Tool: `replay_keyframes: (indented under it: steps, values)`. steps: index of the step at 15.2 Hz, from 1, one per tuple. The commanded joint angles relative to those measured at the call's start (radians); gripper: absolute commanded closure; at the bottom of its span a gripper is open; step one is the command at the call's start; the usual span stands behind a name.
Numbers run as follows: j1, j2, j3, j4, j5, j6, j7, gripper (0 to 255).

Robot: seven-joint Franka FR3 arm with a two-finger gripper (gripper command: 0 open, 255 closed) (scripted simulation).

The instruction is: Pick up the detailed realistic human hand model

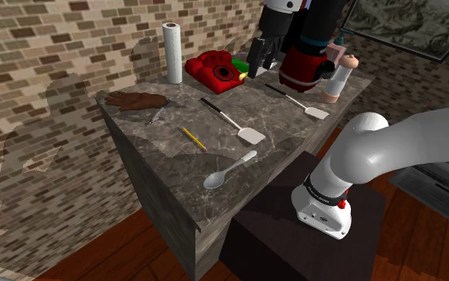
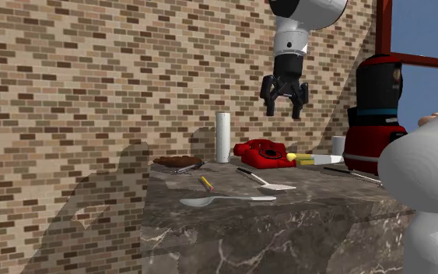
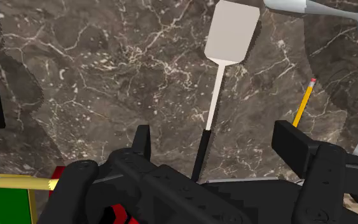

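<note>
Jaws spread wide, gripper point(image 2: 284, 114) hanging high above the red telephone point(image 2: 265, 151).
Brown hand model point(image 1: 137, 100) lies flat on the marble table point(image 1: 214, 203), past the paper-towel roll point(image 1: 172, 53) from the telephone, long axis running roughly toward it; which way its fingers point is unclear.

The raised arm point(image 2: 290, 39) points down, its fingers point(image 2: 269, 105) spread apart.
</note>
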Motion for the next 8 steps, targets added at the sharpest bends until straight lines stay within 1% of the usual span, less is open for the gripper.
replay_keyframes:
  steps: [1, 8]
  values:
    - [0.000, 0.000, 0.000, 0.000, 0.000, 0.000, 0.000, 0]
    - [0.054, 0.302, 0.018, 0.174, -0.012, 0.096, -0.121, 0]
